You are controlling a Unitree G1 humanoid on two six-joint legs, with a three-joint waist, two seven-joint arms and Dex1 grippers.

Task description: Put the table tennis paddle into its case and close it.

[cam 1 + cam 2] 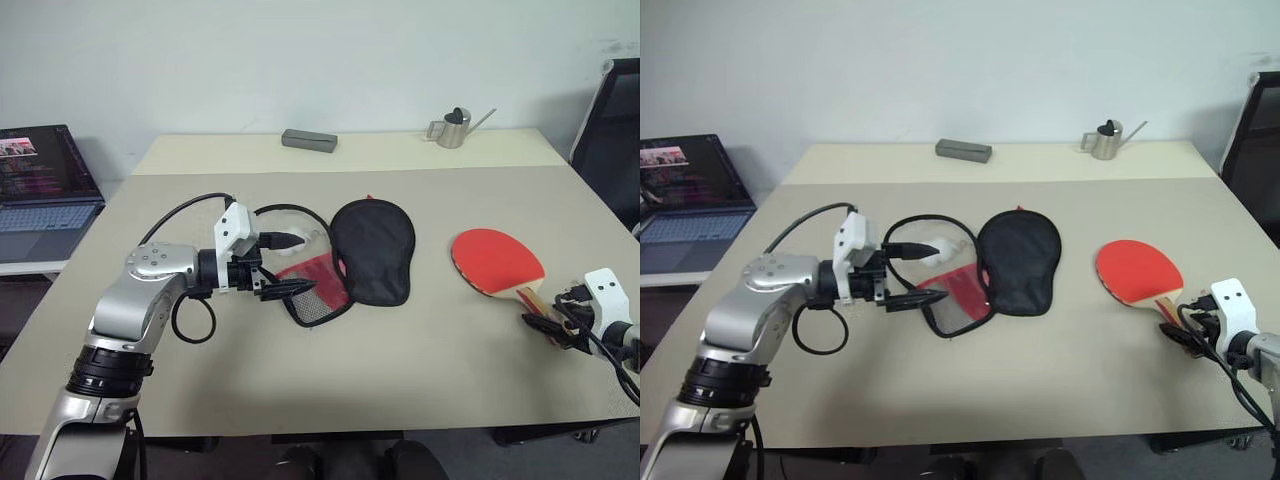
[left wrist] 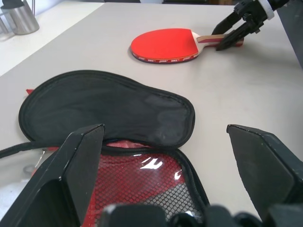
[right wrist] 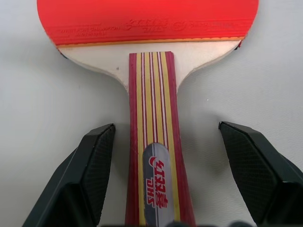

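The case lies unzipped in the middle of the table. Its black-lined flap is folded back, and the red half with the mesh pocket lies nearest my left gripper. That gripper is open and points level across the case's near edge, holding nothing. A white patch shows at the clear part of the red half. The table tennis paddle lies flat to the right, red face up, with its striped handle towards my right gripper. That gripper is open, one finger on either side of the handle with a gap on both sides.
At the table's far edge lie a grey box and a metal pot with a spout. An open laptop stands on a lower surface to the left. A black chair stands at the far right.
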